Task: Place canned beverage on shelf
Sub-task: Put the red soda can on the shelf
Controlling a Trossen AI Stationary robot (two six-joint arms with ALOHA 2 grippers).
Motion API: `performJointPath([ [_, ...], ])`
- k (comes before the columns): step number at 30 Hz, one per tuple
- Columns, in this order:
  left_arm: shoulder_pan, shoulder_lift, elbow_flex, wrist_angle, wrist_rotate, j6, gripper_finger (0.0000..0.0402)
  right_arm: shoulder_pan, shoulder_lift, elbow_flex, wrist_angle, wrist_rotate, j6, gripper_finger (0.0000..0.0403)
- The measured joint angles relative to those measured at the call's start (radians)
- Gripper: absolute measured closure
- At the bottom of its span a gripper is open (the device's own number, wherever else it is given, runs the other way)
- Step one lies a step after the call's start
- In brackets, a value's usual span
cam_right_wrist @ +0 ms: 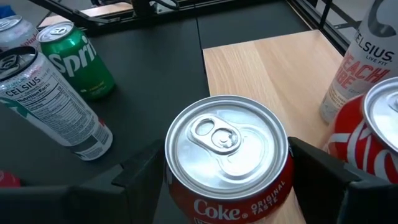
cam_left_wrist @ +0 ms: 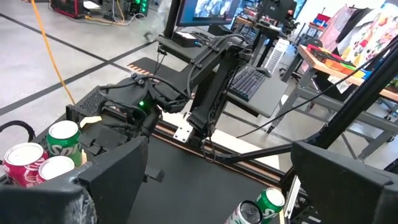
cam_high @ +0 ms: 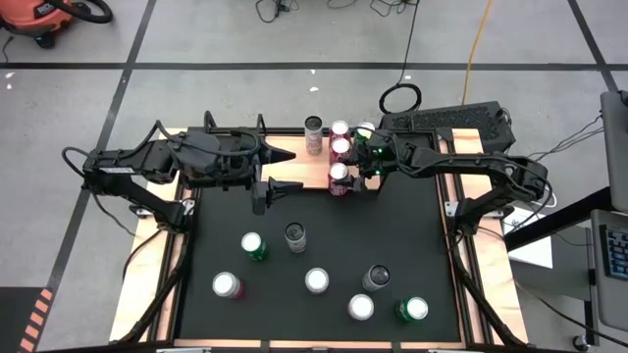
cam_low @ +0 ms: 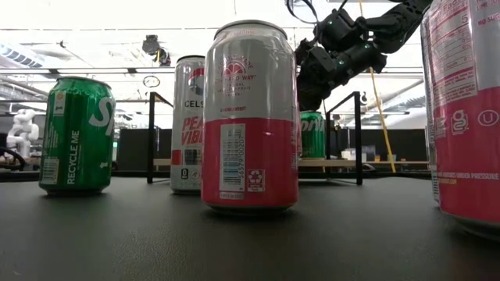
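- Fingers of the right gripper point(cam_right_wrist: 227, 171) straddle the Coke can point(cam_right_wrist: 227, 155), one dark pad on each side of its body, clasping it just under the rim at centre-bottom of the right wrist view; the can stands upright; in the high view the same gripper point(cam_high: 361, 175) sits right of centre in the upper half of the frame
- Shelf point(cam_right_wrist: 280, 68), pale wood, shows behind and right of the can; whether the base already rests on the board I cannot tell, since can and fingers hide it
- Handling, as I judge it: thin aluminium, rigid if full, smooth and slick; a mid-body squeeze across the round side suits it; too hard a pinch could dent it; kept upright it should not slip
- Neighbours crowd in: a red can point(cam_right_wrist: 373, 143) just beside at the right edge, a Celsius can point(cam_right_wrist: 364, 62) beyond it at the upper right; little room to open up
- Left gripper point(cam_high: 285, 169), jaws spread wide and empty, waits at the shelf's left end
- Hidden: the low view shows only a green can point(cam_low: 312, 134) on the shelf between big foreground cans; the Coke can is not visible there
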Motion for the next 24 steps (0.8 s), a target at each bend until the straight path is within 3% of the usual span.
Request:
performJointPath([
  [24,0.0,0.0,0.0,-0.035,0.0,-0.006,0.0004,-0.003,-0.004,0.0,-0.005,0.002,-0.107,0.0137],
])
